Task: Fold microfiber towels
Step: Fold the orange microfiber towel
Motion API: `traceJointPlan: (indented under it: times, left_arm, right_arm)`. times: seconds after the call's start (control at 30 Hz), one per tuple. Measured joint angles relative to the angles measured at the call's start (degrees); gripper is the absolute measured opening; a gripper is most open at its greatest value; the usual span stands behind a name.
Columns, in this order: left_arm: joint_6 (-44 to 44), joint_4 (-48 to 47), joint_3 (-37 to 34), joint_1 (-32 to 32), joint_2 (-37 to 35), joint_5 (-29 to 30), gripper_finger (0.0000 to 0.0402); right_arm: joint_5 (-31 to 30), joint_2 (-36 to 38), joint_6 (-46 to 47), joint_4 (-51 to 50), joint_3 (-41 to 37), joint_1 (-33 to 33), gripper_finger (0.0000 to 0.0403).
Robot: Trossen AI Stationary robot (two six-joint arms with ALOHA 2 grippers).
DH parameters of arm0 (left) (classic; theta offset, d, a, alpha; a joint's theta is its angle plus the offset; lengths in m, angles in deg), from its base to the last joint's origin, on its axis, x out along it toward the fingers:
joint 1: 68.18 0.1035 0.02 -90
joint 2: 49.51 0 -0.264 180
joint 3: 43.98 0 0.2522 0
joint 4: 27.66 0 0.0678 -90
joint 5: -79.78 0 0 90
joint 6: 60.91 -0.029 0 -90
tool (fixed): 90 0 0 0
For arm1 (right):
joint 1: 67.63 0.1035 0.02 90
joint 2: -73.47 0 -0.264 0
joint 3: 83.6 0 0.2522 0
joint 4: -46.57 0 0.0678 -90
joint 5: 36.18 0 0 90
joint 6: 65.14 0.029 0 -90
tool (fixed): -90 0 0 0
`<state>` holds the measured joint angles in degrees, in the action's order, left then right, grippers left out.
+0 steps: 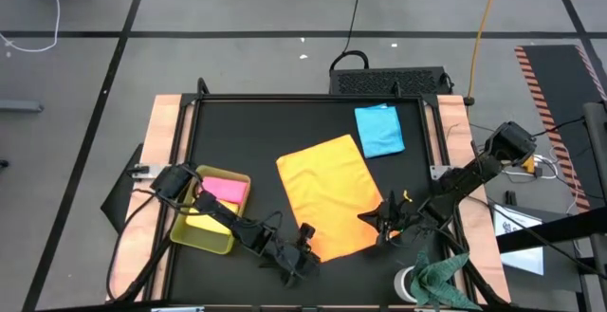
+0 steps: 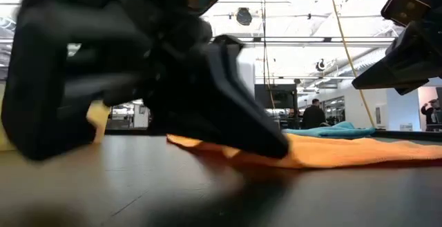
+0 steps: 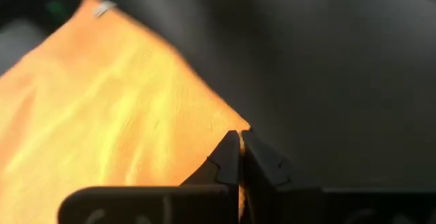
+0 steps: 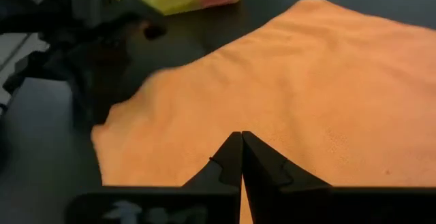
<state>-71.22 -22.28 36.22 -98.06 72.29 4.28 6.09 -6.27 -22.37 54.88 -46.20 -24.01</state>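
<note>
Now we have the orange towel [image 1: 327, 195] spread at mid-table, the left gripper [image 1: 305, 239] pinched on its seven-o'clock corner and the right gripper [image 1: 383, 215] closed empty above its four-o'clock edge. It is light and limp (corners grip best). Only the high view shows the blue towel [image 1: 379, 129] at one o'clock.

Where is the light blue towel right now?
In the high view, the light blue towel lies folded on the table's far right part, just beyond the spread orange towel, apart from both claws.
</note>
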Motion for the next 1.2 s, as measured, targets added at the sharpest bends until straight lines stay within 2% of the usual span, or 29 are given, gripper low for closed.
traceJointPlan:
  times: [0.13,0.2,0.27,0.37,0.53,0.67,0.83,0.97,1.2]
  left_arm:
    - [0.9,-6.2,0.0,-2.5,-1.1,12.3,0.0005]
    - [2.6,-9.0,0.0,-3.5,-2.4,17.5,0.0005]
    - [4.4,-14.0,0.0,-4.6,-4.2,21.6,0.0004]
    - [7.4,-19.0,-0.1,-5.7,-7.0,24.6,0.0006]
    - [12.7,-27.5,-0.3,-7.2,-11.5,27.6,0.0004]
    - [16.0,-30.9,-1.5,-8.5,-14.8,29.2,0.0006]
    - [20.6,-32.4,-4.7,-9.0,-17.9,29.6,0.0007]
    - [24.3,-32.4,-7.5,-8.9,-19.4,29.7,0.0011]
    - [27.2,-32.3,-9.6,-8.9,-19.6,29.7,0.0011]
  right_arm:
    - [0.2,0.0,-4.7,0.4,0.0,0.0,0.0014]
    - [2.5,0.0,-7.5,0.6,0.0,-0.1,0.0032]
    - [5.2,0.0,-9.6,1.9,0.0,-0.5,0.0055]
    - [10.4,0.0,-12.8,4.4,0.1,-1.5,0.0095]
    - [17.5,0.0,-21.6,4.6,1.8,-1.6,0.0157]
    - [19.6,-1.1,-27.4,-0.5,4.9,-0.7,0.0178]
    - [22.7,-6.5,-27.7,-13.8,10.3,0.7,0.0180]
    - [26.6,-10.5,-27.6,-20.0,14.1,1.6,0.0180]
    - [25.4,-11.5,-26.9,-24.5,15.5,2.6,0.0150]
